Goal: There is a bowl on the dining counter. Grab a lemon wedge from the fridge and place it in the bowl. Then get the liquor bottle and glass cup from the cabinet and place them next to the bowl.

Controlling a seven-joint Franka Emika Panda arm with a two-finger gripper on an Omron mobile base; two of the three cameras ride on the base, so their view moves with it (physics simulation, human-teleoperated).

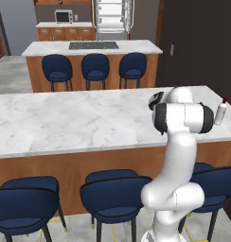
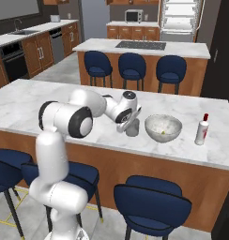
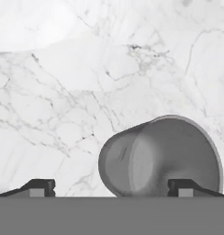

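Note:
The glass cup [image 3: 159, 156], grey and see-through, stands on the dining counter [image 2: 36, 101] just left of the bowl [image 2: 163, 127]. My gripper [image 3: 111, 188] hangs right over it, open. Its fingertips [image 3: 39, 187] stand wide apart; the cup sits nearer the right one, with a gap to the left one. In the right base view the gripper [image 2: 130, 123] points down onto the cup [image 2: 132, 129]. A tiny yellow lemon wedge [image 2: 162, 133] lies in the bowl. The liquor bottle [image 2: 202, 130] with its red cap stands upright right of the bowl, also seen as the bottle [image 1: 221, 113] near the counter's right end.
Blue stools [image 2: 151, 201] line the near side of the dining counter. Behind it is the island with a black cooktop [image 1: 93, 45] and more stools [image 1: 95, 66]. The fridge [image 1: 112, 19] stands open at the back, showing white shelves.

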